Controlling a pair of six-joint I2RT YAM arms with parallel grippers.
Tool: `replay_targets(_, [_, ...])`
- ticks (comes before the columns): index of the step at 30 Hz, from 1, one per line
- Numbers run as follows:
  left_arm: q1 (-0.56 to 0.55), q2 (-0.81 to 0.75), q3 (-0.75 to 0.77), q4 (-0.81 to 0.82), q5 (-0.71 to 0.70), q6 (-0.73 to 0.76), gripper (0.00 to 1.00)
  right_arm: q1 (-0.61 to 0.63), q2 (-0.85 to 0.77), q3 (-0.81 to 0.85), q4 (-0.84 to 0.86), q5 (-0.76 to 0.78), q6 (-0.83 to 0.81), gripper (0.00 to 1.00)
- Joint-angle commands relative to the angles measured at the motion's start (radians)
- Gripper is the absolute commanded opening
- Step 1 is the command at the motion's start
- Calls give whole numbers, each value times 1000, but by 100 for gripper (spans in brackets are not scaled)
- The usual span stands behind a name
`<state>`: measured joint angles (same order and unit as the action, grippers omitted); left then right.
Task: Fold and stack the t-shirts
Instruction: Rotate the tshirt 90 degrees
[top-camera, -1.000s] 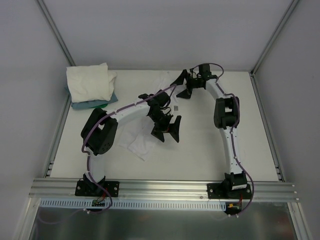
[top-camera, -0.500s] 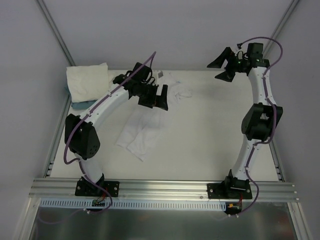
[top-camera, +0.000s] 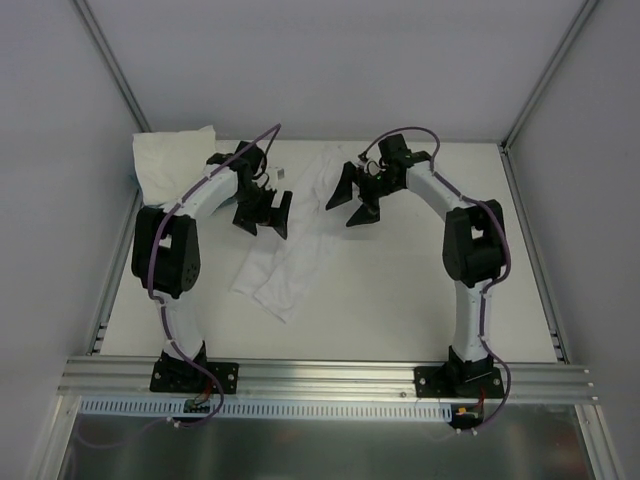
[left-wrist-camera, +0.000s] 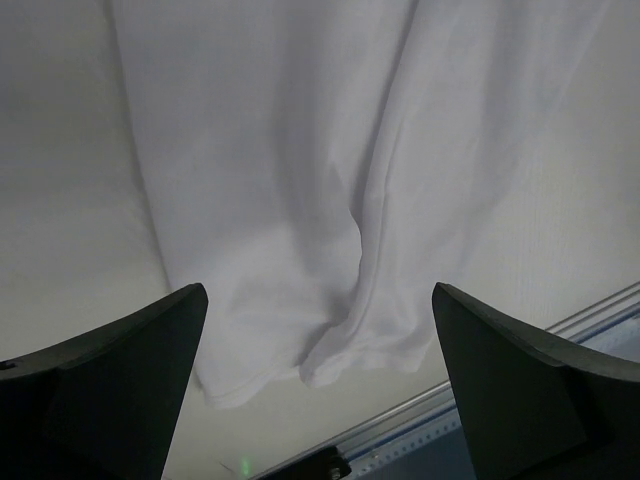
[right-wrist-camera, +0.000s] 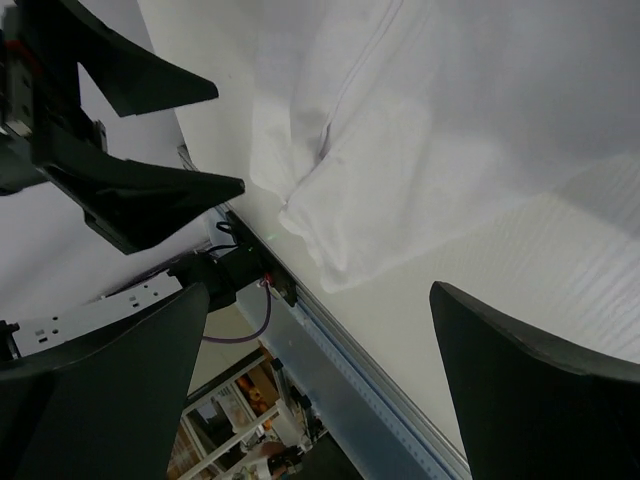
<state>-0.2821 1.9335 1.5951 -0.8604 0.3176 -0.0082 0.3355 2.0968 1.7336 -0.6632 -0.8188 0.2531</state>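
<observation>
A rumpled t-shirt (top-camera: 290, 265) is spread on the counter (top-camera: 400, 290). The left pincer (top-camera: 263, 220) and the right pincer (top-camera: 350, 206) are held wide open above it, with nothing gripped.

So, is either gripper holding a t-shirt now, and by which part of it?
Nothing is held. The left gripper and the right gripper are both open over the loose t-shirt, with no cloth between their fingers.
</observation>
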Motion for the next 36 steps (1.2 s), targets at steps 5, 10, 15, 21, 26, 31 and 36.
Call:
replay_targets(5, [-8, -74, -223, 43, 95, 11, 99, -43, 207, 282, -35, -11, 26, 100])
replay_targets(10, [-8, -85, -283, 50, 97, 13, 99, -46, 334, 418, -23, -6, 70, 99])
replay_targets(15, [-9, -82, -304, 47, 100, 14, 99, -52, 400, 486, 8, -2, 107, 99])
replay_targets(21, [-8, -82, -334, 43, 115, 16, 99, -59, 460, 529, 42, 17, 135, 99])
replay_targets(26, [-8, -100, -376, 40, 126, 16, 99, -67, 494, 558, 59, 46, 152, 99])
replay_targets(31, [-8, -128, -434, 60, 155, 8, 99, -72, 534, 610, 83, 55, 184, 99])
replay_targets(36, [-9, -162, -507, 118, 241, -96, 99, -79, 563, 650, 126, 50, 225, 99])
